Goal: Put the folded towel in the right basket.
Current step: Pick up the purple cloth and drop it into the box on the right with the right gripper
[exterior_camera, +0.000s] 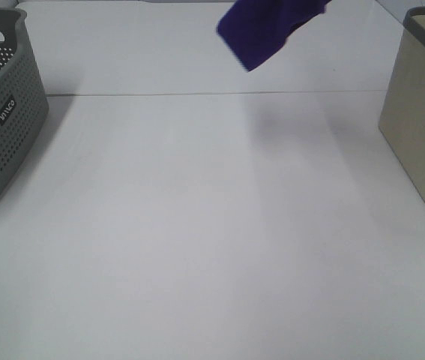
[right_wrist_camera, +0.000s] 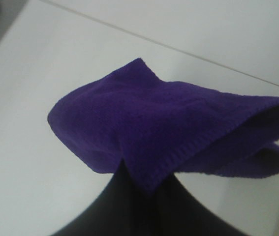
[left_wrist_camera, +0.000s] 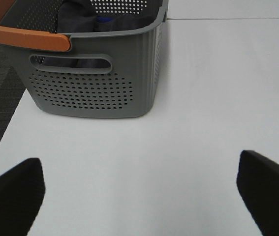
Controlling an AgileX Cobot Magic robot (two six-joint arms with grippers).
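A folded purple towel (exterior_camera: pixel 261 30) hangs in the air at the top of the exterior high view, left of the beige right basket (exterior_camera: pixel 422 112). In the right wrist view my right gripper (right_wrist_camera: pixel 141 189) is shut on the towel (right_wrist_camera: pixel 169 130), which droops over the dark fingers (right_wrist_camera: pixel 109 211) above the white table. The right arm itself is out of the exterior view. My left gripper (left_wrist_camera: pixel 139 191) is open and empty, its fingertips (left_wrist_camera: pixel 11 191) high over the table, facing the grey perforated basket (left_wrist_camera: pixel 95 73).
The grey basket (exterior_camera: pixel 2 105) stands at the left edge of the white table (exterior_camera: pixel 197 225) and holds dark cloth (left_wrist_camera: pixel 77 19); it has an orange handle (left_wrist_camera: pixel 21 34). A seam line crosses the table at the back.
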